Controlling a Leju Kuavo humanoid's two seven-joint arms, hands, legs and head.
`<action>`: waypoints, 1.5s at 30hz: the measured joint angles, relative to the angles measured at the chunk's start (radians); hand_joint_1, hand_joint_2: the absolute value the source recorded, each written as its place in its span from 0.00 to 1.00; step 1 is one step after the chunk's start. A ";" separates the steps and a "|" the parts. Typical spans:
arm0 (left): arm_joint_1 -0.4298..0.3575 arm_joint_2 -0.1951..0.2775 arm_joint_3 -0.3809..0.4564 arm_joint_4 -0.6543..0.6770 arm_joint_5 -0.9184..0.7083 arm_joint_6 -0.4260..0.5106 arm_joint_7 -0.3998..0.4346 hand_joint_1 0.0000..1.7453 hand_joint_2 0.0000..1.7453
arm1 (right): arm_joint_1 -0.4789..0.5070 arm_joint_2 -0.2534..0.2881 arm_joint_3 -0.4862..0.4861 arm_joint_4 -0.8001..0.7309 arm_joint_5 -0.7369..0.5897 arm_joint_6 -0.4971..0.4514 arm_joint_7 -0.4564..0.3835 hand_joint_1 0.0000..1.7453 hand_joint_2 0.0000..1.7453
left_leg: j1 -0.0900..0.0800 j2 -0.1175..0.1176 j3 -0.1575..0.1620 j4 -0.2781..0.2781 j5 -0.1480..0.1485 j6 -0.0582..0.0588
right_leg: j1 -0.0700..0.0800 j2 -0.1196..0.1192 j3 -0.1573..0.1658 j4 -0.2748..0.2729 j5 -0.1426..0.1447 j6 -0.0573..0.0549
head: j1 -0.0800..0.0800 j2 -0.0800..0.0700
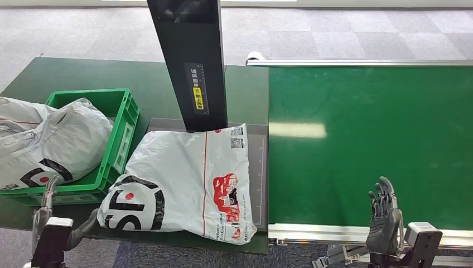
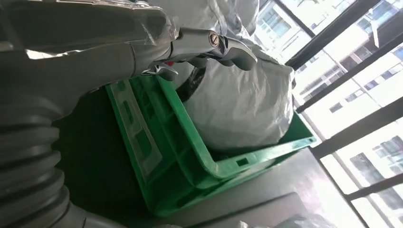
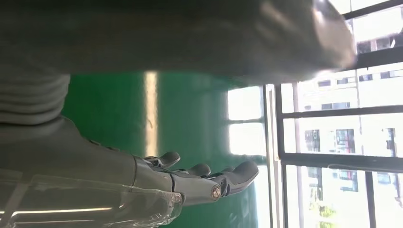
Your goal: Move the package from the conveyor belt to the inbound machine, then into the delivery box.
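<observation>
The package lies flat on the inbound machine, under the dark scanner post. The left robot hand waits at its 9 o'clock side, holding nothing I can see; I cannot tell if its fingers are apart. It should grab that near edge and lift high over the wall of the green delivery box, which already holds a fat bag. The right robot hand hangs open over the conveyor belt.
</observation>
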 joint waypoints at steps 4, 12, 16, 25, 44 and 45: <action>0.010 0.004 -0.028 -0.001 -0.158 0.034 0.018 0.00 1.00 | 0.000 0.014 -0.030 -0.016 -0.013 0.004 -0.006 0.00 1.00 | -0.001 0.000 0.000 0.000 0.000 0.000 | -0.001 0.000 0.000 0.000 0.000 0.000 | 0.000 0.000; 0.009 0.009 -0.221 0.150 -0.334 0.129 0.068 0.00 1.00 | 0.002 0.021 -0.060 -0.032 -0.038 0.020 -0.024 0.00 1.00 | -0.003 -0.007 0.003 0.000 0.000 0.002 | -0.004 -0.007 0.004 -0.001 -0.003 0.004 | -0.001 0.000; 0.003 0.014 -0.365 0.250 -0.298 0.190 0.073 0.00 1.00 | 0.001 0.022 -0.061 -0.034 -0.045 0.020 -0.034 0.00 1.00 | -0.006 -0.017 0.009 0.000 -0.001 0.005 | -0.006 -0.018 0.014 -0.001 -0.008 0.007 | 0.000 0.000; 0.026 0.039 -0.579 0.306 -0.199 0.226 0.097 0.00 1.00 | 0.009 0.031 -0.063 -0.050 -0.042 0.020 -0.035 0.00 1.00 | -0.008 -0.015 0.008 0.000 -0.002 0.007 | -0.008 -0.017 0.014 -0.001 -0.007 0.008 | 0.000 0.000; 0.039 0.070 -0.719 0.250 -0.125 0.208 0.104 1.00 1.00 | 0.020 0.051 -0.064 -0.078 -0.024 0.008 -0.031 0.00 1.00 | -0.008 -0.015 0.007 0.000 -0.002 0.008 | -0.008 -0.016 0.012 -0.001 -0.007 0.008 | 0.000 0.000; 0.039 0.072 -0.722 0.242 -0.112 0.206 0.104 1.00 1.00 | 0.021 0.052 -0.064 -0.080 -0.022 0.006 -0.030 0.00 1.00 | -0.008 -0.015 0.007 0.000 -0.002 0.008 | -0.008 -0.016 0.011 -0.001 -0.007 0.008 | 0.000 0.000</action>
